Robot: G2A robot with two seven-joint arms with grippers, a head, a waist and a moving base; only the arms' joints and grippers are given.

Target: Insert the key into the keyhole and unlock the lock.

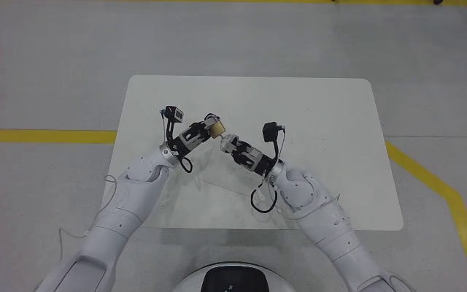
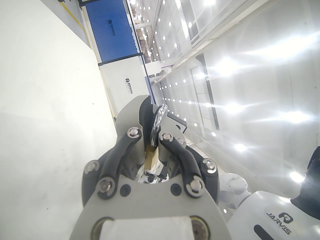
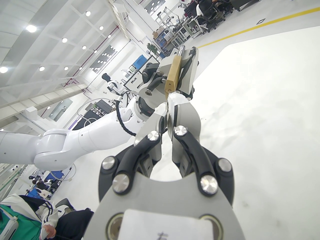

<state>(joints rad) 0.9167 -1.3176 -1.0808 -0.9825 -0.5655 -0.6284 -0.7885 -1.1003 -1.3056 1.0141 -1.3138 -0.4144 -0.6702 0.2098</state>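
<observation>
- Lock [image 1: 217, 129]: held above the desk [image 1: 321, 109] at centre frame, its brass body clamped in the closed left jaws.
- Key [image 3: 169, 118]: pinched in the closed right jaws, with its tip at the lock's keyhole end.

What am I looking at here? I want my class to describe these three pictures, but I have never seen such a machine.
It is a robot with two white arms over a white table. One picture looks down from above the arms; the other two come from a camera on each wrist. Each arm ends in a two-fingered tool. The left tool is clamped on a brass padlock, held above the table. The right tool pinches a small piece, apparently the key, at the padlock's bottom end.
</observation>
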